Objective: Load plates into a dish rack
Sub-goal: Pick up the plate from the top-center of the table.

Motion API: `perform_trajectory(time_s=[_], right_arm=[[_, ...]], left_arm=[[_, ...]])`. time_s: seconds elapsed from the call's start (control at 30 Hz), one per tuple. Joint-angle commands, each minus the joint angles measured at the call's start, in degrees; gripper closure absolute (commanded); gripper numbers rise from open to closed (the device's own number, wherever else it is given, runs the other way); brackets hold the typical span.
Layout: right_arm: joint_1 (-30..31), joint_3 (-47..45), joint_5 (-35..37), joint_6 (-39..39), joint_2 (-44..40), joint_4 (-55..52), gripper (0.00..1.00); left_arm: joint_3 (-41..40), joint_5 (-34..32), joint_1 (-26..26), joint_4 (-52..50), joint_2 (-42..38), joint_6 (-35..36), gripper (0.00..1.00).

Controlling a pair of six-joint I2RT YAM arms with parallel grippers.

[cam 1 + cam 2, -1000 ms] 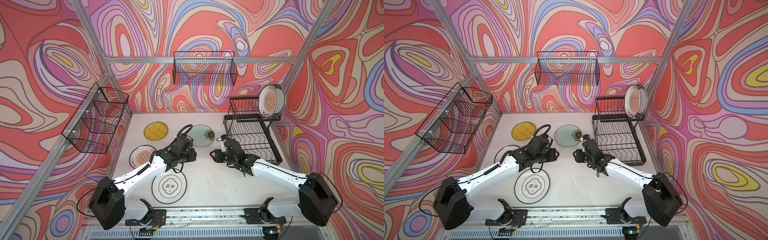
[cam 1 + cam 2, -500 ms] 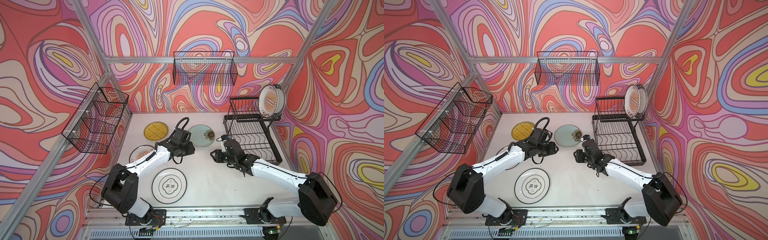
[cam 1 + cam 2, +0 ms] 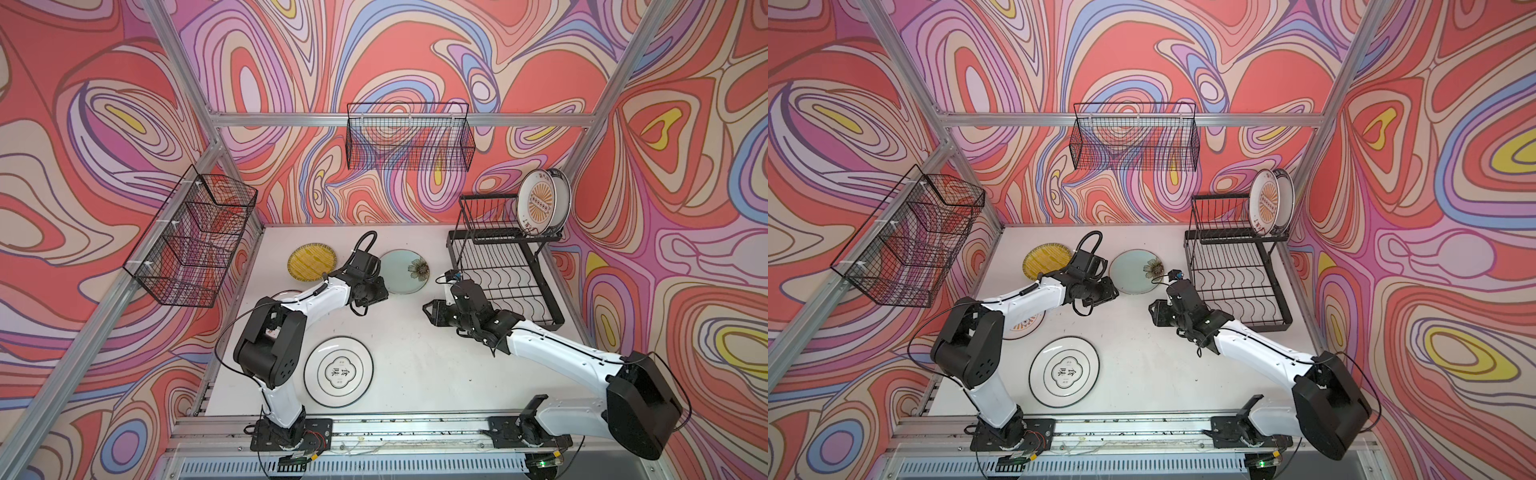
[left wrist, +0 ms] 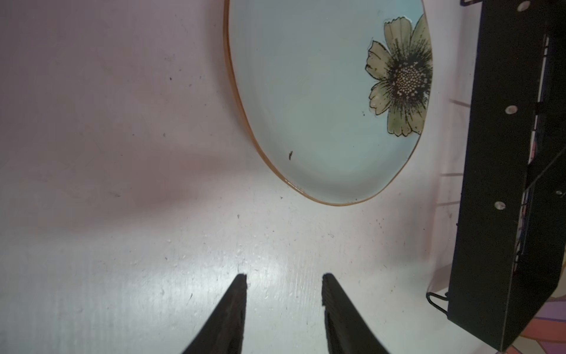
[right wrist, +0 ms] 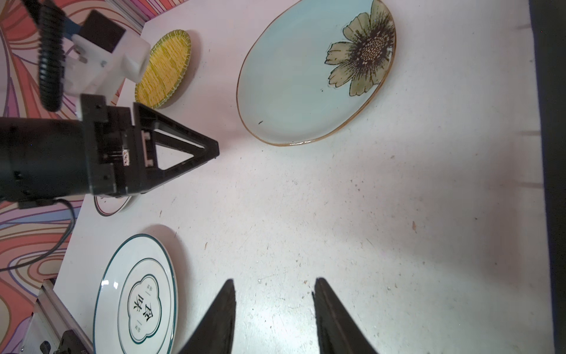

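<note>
Plates first, as we see them: two stand on edge at the right end of the rack's (image 3: 511, 240) raised far tier. The sunburst plate (image 3: 537, 206) faces left, and a second plate (image 3: 563, 199) is close behind it. Four more lie flat on the table (image 3: 415, 357). The green plate (image 3: 405, 271) is at the far middle, just left of the rack. The yellow plate (image 3: 309, 262) lies left of that, and the white plate (image 3: 338, 371) with characters is near the front. A fourth plate (image 3: 1027, 326) at the left lies mostly hidden under the left arm, with an orange pattern showing in a top view.

The left gripper (image 4: 283, 285) hangs over bare table just near and left of the green plate. In its wrist view we find the fingertips (image 4: 239, 294) parted by a moderate gap with only table between them. The plate's rim lies beyond them, untouched.

The right gripper (image 5: 274, 288) is over bare table too, near and right of the green plate and just left of the rack's lower tier. It points left toward the other gripper. Its fingers (image 5: 228, 303) also stand partly spread, pinching nothing and touching no plate. We see the two grippers facing each other across a strip of table, well apart.

Farther out, two black baskets hang on the walls, one (image 3: 409, 137) on the far wall and one (image 3: 191, 237) on the left.
</note>
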Motion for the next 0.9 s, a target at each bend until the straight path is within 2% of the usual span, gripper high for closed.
perform_trajectory(time_s=[0.0,0.37,0.87], right_arm=[[0.43,-1.1,1.14,0.4,-1.67,-1.37,0.57],[0.56,-2.07,2.34,0.57,-3.96,-2.83,0.57],[0.56,-3.71,4.24,1.05,-7.43,-4.82,0.57]], left_arm=[[2.12,1.37,0.94,3.44,2.63,-2.15,0.58],[1.47,5.65,3.2,12.16,7.93,-7.65,0.59],[1.3,6.43,4.36,19.74,13.05,-14.71,0.62]])
